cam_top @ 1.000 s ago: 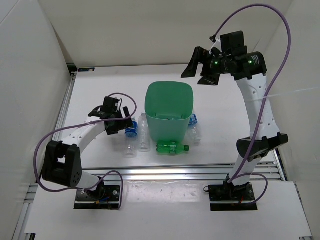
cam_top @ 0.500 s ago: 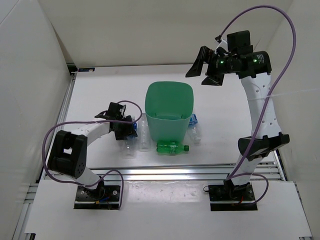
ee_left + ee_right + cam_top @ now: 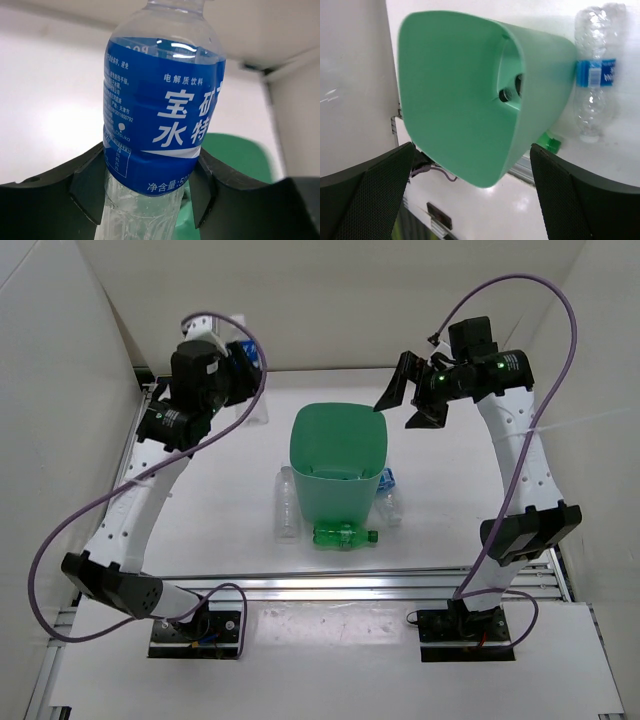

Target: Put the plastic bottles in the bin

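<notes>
A clear plastic bottle with a blue label (image 3: 160,110) is grasped by the left pincer (image 3: 147,185), clamped at its middle between both fingers and held high over the rear left of the white tabletop (image 3: 210,480), well apart from the tall green plastic bin (image 3: 335,498). The right pincer (image 3: 410,400) is released, jaws spread wide, above the bin's rear right corner. Three bottles are seen lying on the tabletop beside the bin: a clear one (image 3: 287,505) to its left, a translucent green one (image 3: 343,536) in front, a blue-labelled one (image 3: 388,498) to its right.

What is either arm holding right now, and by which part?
Left jaws clamp the blue-labelled bottle around its body, at the label's lower edge. Right jaws stand open, empty.
</notes>
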Robot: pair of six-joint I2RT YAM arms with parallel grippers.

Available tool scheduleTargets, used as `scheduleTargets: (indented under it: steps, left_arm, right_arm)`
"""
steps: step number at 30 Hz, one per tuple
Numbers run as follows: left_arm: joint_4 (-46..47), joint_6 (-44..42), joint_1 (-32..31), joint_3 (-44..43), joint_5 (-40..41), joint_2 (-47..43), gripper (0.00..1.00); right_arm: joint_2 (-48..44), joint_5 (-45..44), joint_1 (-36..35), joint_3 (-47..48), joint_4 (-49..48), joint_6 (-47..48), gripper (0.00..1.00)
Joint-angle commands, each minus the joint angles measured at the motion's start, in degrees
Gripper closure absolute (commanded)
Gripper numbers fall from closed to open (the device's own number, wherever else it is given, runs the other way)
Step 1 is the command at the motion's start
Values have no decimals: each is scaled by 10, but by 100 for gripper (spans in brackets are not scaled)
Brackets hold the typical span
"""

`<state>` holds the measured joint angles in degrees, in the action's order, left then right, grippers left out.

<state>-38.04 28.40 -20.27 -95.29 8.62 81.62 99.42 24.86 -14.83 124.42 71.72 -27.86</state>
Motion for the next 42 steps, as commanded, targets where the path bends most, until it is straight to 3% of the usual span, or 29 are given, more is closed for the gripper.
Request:
scheduleTargets:
  steps: [1, 8, 14, 20, 24, 31, 40, 42]
  left_arm:
    - [-15, -32, -53, -65, -43, 13, 43]
    - [12, -55, -187, -98, -95, 93, 31]
    - [12, -70, -220, -88, -37, 84, 0]
    - [12, -99, -213, -126, 76, 22, 0]
    - [12, -76, -190, -99, 168, -31, 0]
    - [-65, 17, -146, 82, 148, -127, 0]
    - [-125, 89, -107, 193, 91, -165, 0]
    - [-125, 89, -107, 201, 83, -170, 0]
  right_arm:
    - [-19, 16, 34, -32, -26, -9, 1]
    - [-37, 9, 86, -106, -54, -26, 1]
    - [-37, -27, 101, -182, -54, -27, 1]
    - [-27, -52, 59, -332, -113, -5, 1]
    - [2, -67, 36, -386, -154, 18, 1]
    - [56, -81, 31, -473, -260, 51, 1]
    - [150, -92, 31, -426, -277, 62, 1]
    - [167, -92, 31, -418, -277, 62, 5]
